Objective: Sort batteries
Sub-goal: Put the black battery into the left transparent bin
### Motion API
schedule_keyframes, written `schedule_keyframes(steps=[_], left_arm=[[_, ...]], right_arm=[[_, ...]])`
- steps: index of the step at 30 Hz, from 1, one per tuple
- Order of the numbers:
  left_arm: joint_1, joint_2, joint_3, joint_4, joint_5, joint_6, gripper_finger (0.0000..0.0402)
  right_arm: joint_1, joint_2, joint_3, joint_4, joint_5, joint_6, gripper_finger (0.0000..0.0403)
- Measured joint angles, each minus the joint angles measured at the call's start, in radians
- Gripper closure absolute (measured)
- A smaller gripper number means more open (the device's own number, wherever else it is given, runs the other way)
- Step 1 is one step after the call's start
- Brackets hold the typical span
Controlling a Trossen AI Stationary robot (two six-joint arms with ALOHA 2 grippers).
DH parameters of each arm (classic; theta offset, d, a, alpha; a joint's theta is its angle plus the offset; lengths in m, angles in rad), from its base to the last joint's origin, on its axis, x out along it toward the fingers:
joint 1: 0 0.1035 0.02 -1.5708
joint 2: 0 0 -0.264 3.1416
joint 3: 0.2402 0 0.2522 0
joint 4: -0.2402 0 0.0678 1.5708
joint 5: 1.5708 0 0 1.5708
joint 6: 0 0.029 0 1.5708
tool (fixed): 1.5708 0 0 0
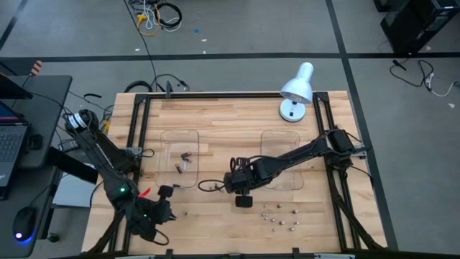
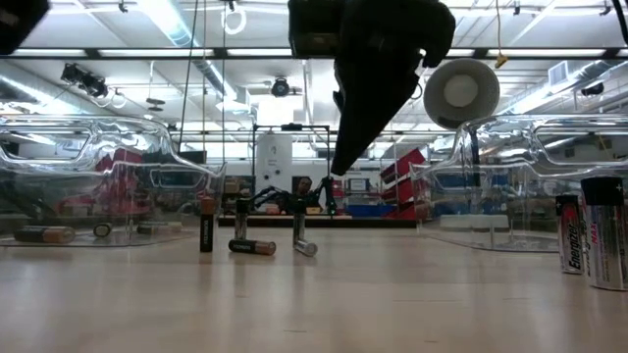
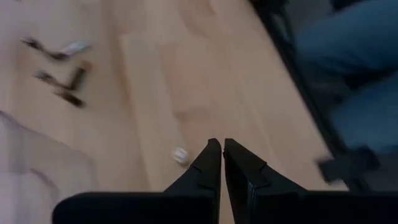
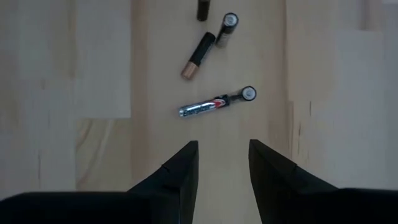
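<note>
Several batteries lie loose on the wooden table near its front edge, right of centre. A few more batteries lie inside the left clear tray. My right gripper hangs open above the table's middle. Just beyond its fingertips lie a silver battery and a dark, copper-ended battery. My left gripper is shut at the front left, with one small silver battery on the wood beside its tips. In the low view my right gripper hangs clear above the batteries.
A second clear tray lies at centre right, and a white lamp stands at the far edge. Black rails run along the table's sides. Large upright batteries stand close to the low camera. Blue-clad legs show beyond the table's edge.
</note>
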State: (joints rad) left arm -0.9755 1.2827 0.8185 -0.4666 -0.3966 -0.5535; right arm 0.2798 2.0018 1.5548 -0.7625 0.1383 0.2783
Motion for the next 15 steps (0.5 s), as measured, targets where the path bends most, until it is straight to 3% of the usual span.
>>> schedule_keyframes(steps=[7, 15], left_arm=[[0.004, 0.0, -0.012, 0.015, -0.039, -0.001, 0.0359], [0.006, 0.001, -0.117, 0.167, -0.082, -0.002, 0.0282]], right_arm=[[0.017, 0.0, 0.0, 0.023, 0.004, 0.006, 0.0276], [0.036, 0.0, 0.0, 0.029, 0.026, 0.014, 0.0276]])
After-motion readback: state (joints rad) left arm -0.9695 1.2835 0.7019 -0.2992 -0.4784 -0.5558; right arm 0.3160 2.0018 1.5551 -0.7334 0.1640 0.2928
